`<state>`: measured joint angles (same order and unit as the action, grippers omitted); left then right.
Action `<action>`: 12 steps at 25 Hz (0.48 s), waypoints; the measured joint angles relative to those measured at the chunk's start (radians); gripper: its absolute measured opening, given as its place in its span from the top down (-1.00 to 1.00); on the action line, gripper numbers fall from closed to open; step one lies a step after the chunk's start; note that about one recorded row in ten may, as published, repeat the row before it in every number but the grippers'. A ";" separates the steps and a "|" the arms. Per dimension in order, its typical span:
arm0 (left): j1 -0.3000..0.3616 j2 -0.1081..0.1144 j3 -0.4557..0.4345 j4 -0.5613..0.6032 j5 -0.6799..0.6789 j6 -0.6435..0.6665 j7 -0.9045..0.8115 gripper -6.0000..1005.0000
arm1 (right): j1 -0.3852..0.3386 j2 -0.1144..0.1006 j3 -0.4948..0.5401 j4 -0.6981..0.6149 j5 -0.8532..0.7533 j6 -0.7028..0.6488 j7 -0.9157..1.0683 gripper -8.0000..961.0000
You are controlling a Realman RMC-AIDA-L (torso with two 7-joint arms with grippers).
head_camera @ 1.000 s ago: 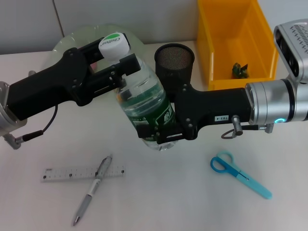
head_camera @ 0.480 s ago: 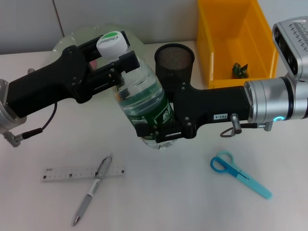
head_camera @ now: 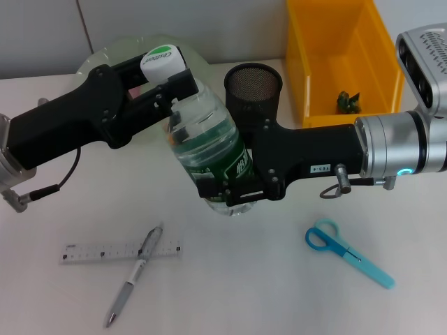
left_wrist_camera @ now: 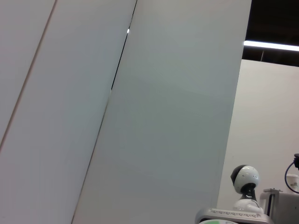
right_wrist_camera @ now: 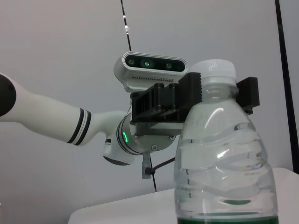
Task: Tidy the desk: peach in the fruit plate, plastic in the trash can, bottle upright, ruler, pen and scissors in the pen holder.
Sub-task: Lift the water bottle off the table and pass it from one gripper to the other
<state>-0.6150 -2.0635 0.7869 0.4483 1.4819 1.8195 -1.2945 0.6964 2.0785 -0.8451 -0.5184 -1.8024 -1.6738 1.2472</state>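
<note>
White desk (head_camera: 265, 293), grey wall (head_camera: 174, 21).

Clear bottle (head_camera: 207, 143) w/ green label, white-green cap; black mesh pen holder (head_camera: 253, 89); yellow bin (head_camera: 342, 59); blue scissors (head_camera: 347, 252); clear ruler (head_camera: 91, 252) w/ black marks; silver pen (head_camera: 133, 276); white counter (head_camera: 244, 286); both tools black

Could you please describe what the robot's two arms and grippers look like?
Both grippers, left gripper and right gripper, are boxy matte black blocks. The right arm has a silver cylindrical wrist with a glowing teal ring, a small white label and a grey camera housing. In the right wrist view the left arm shows a white shell with black bands and a green light.
</note>
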 joint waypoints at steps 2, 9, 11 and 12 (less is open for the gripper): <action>0.000 0.000 0.000 0.001 0.000 0.000 0.000 -0.11 | 0.000 0.000 0.000 0.000 0.000 0.000 0.000 -0.60; 0.001 0.000 0.000 0.000 0.000 0.000 -0.002 0.11 | 0.000 0.000 0.006 0.000 0.000 -0.002 0.003 -0.60; 0.001 0.001 0.000 0.000 0.000 0.001 -0.003 0.11 | -0.001 0.000 0.009 0.001 0.003 -0.002 0.005 -0.61; 0.001 0.001 0.000 0.001 -0.001 0.002 -0.004 0.11 | -0.001 0.000 0.009 0.001 0.006 -0.002 0.007 -0.61</action>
<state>-0.6139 -2.0625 0.7867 0.4495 1.4812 1.8214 -1.2985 0.6949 2.0785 -0.8357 -0.5176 -1.7964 -1.6758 1.2542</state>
